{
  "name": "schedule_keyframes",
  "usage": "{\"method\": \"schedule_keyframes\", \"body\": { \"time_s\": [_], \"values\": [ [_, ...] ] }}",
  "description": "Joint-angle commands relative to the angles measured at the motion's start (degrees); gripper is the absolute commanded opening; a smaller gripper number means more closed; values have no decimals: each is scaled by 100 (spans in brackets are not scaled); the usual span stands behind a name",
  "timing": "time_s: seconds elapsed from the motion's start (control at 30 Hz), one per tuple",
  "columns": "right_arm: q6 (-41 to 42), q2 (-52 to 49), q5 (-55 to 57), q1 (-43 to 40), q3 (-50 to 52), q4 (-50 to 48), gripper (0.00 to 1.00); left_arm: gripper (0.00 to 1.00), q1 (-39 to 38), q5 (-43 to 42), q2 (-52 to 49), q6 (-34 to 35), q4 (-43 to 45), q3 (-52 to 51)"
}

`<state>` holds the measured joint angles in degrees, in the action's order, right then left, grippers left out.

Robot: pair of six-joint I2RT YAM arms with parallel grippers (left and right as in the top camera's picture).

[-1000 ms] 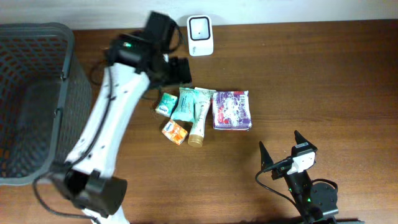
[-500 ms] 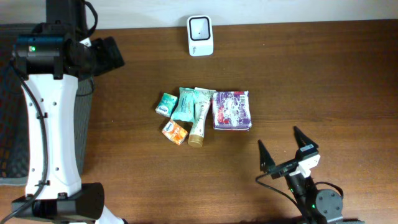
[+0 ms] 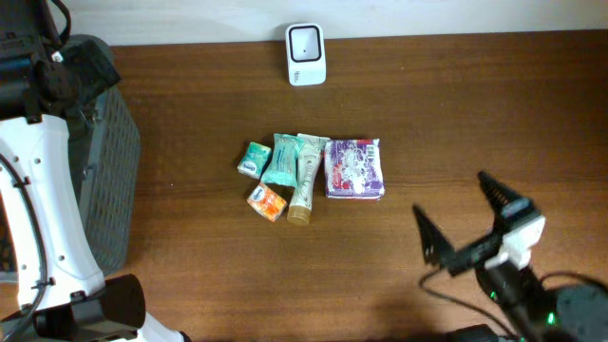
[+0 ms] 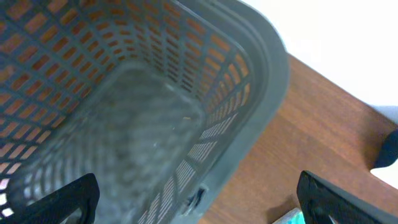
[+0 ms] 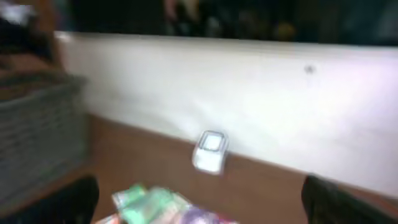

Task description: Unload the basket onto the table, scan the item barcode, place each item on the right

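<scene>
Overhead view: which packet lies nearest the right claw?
The purple-patterned pack, rightmost and largest of them, on the side facing the right claw.

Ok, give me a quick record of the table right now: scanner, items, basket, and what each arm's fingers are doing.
scanner: white scanner at the table's far edge
items: five clustered mid-table: purple pack, tube, teal pouch, small teal packet, orange packet
basket: grey basket on the left arm's side
left fingers: open, above the basket, holding nothing
right fingers: open, apart from the items, holding nothing
</scene>
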<state>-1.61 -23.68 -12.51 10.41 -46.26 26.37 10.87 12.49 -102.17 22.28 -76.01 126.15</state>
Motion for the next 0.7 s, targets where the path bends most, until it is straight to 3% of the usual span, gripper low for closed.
{"method": "schedule_keyframes", "body": {
  "time_s": [0.0,0.17,0.27,0.33,0.43,0.6,0.67],
  "values": [
    [-396,-1808,695,-31,-1617,1432,99,99,17,42,90,35,11,55],
    [-393,-4153,363,-31,-2817,2688,99,99,17,42,90,35,11,55],
    [-396,-5348,-765,-31,-2833,2767,99,99,17,42,90,35,11,55],
    [-393,-6159,-737,-61,-2833,2677,99,99,17,42,90,35,11,55],
    [455,-6863,-846,-535,-2833,2476,99,99,17,42,90,35,11,55],
    [-1259,-8360,-3268,-1558,-2828,2732,100,99,17,42,90,35,11,55],
    [-1510,-8924,-3814,-1650,-2828,2686,94,99,17,42,90,35,11,55]
  ]
}}
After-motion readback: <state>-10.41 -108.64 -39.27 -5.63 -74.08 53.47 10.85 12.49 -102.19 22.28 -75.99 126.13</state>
